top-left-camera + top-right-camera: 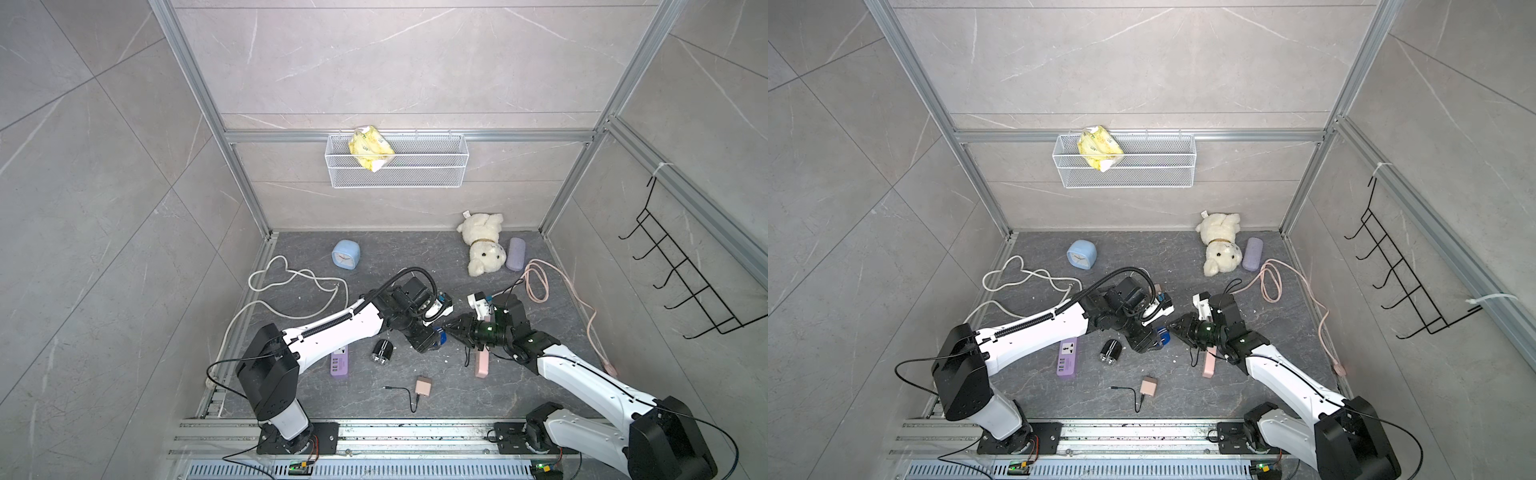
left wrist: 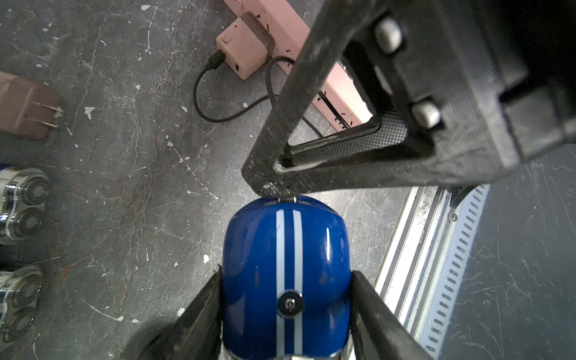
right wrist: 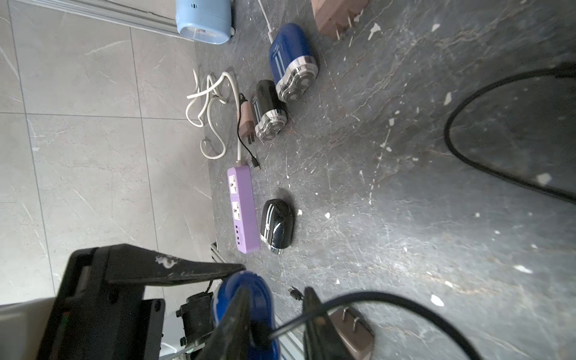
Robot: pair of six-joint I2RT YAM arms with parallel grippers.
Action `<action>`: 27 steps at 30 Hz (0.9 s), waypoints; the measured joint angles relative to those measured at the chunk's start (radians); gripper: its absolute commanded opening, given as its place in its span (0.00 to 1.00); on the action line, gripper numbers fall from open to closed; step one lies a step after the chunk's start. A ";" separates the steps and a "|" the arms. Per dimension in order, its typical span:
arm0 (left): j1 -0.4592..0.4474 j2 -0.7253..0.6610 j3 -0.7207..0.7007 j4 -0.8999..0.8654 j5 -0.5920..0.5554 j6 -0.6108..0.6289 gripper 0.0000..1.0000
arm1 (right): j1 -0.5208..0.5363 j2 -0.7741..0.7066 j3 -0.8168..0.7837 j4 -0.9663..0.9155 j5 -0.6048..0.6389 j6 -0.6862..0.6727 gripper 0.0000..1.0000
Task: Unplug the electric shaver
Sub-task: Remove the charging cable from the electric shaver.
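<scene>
The electric shaver (image 2: 286, 249) is blue with two white stripes and is lifted well above the floor between the two arms in both top views (image 1: 439, 337) (image 1: 1163, 336). My left gripper (image 2: 286, 274) is shut on its body, one finger on each side. My right gripper (image 3: 276, 291) meets the shaver's (image 3: 246, 299) far end, and its jaws stand apart around the black plug (image 3: 261, 333) seated there, with a gap on one side. From the plug, the black cable (image 2: 218, 117) runs to a pink adapter (image 2: 243, 51) on the pink power strip (image 1: 482, 363).
A purple power strip (image 3: 243, 208) and a black shaver (image 3: 277, 226) lie to the left. Another blue shaver (image 3: 293, 62) and another black shaver (image 3: 268, 109) lie beyond. A loose brown adapter (image 1: 424, 386) with its cable lies near the front. Clock (image 1: 345, 255), plush bear (image 1: 482, 245) and coiled cords lie further back.
</scene>
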 measured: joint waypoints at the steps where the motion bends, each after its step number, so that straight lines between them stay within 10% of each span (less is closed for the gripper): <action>1: 0.000 0.000 -0.001 0.000 0.000 0.000 0.47 | 0.000 0.000 0.000 0.003 0.000 0.000 0.29; 27: 0.000 -0.005 -0.026 0.022 -0.001 -0.004 0.48 | 0.000 0.034 -0.077 0.187 -0.021 0.125 0.14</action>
